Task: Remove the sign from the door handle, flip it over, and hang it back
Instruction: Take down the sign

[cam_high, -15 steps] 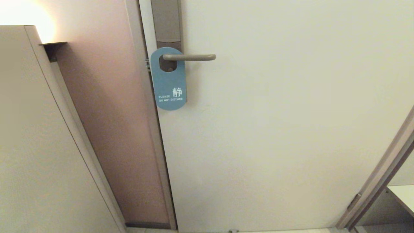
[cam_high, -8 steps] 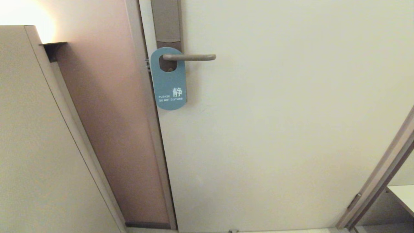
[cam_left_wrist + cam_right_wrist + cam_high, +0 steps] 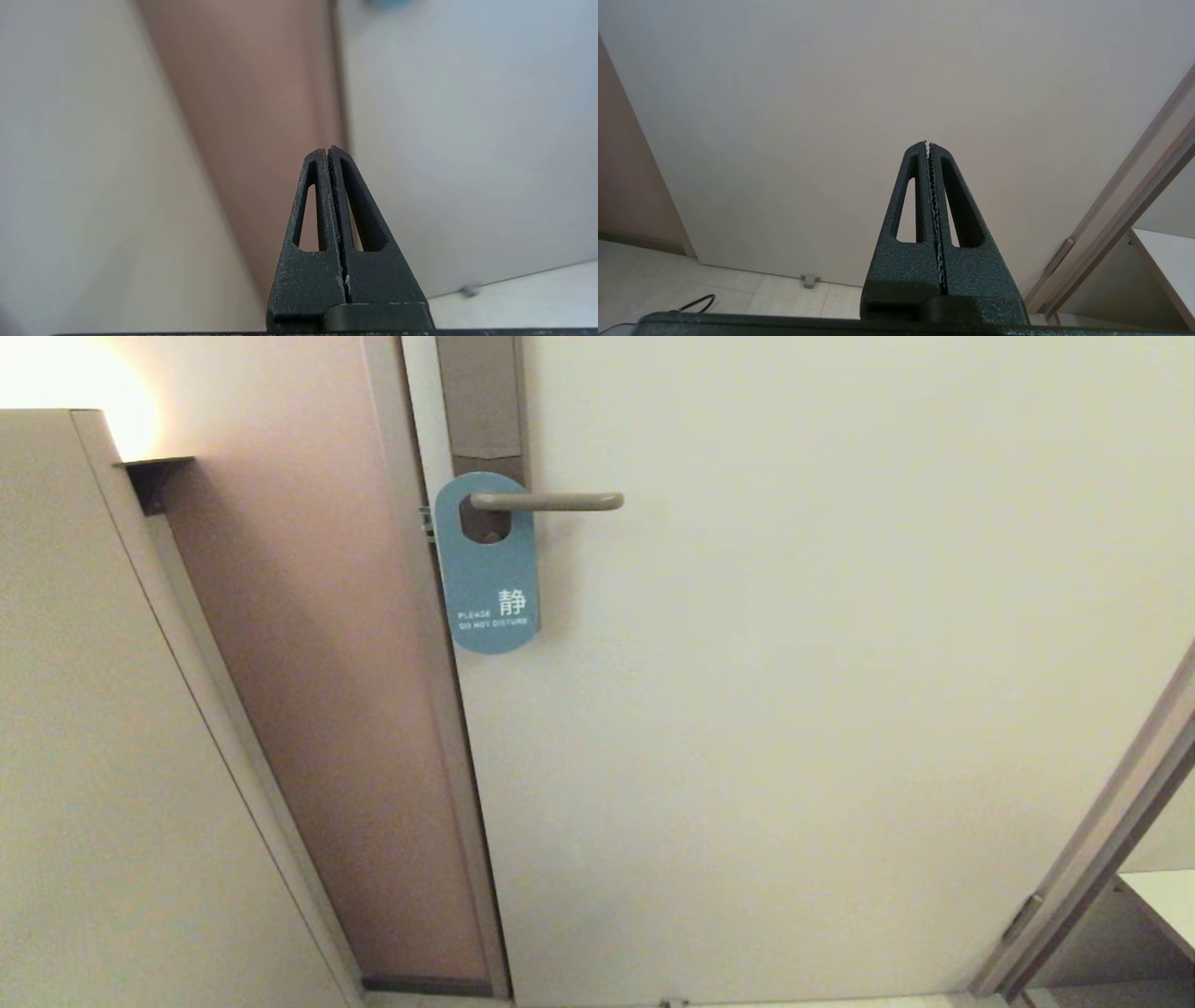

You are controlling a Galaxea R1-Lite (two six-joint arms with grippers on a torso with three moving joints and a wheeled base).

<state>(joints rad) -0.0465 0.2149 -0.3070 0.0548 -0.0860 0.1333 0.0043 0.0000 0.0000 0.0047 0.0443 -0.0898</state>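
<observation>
While neither arm appears in the head view, I find the sign (image 3: 486, 565) hanging blue face outward from the door handle (image 3: 546, 501), its hole threaded over the lever close to the grey-brown plate (image 3: 482, 401), at the door's (image 3: 794, 709) edge by the frame. Removal is not begun.

The left gripper (image 3: 330, 150) shows in its own wrist view with both fingers pressed together and nothing between them, pointing toward the seam of door and frame, well below the sign. The right gripper (image 3: 928, 143) is likewise closed and empty, aimed at bare door low near the floor (image 3: 738, 289); I judge it parked.

For the step in hand, I would open the left jaws before closing in, approach the sign's lower half where the card hangs free of the lever, and pinch it edge-on. Slide it along the lever toward the free end, not outward, so the hole clears without bending the card.
</observation>
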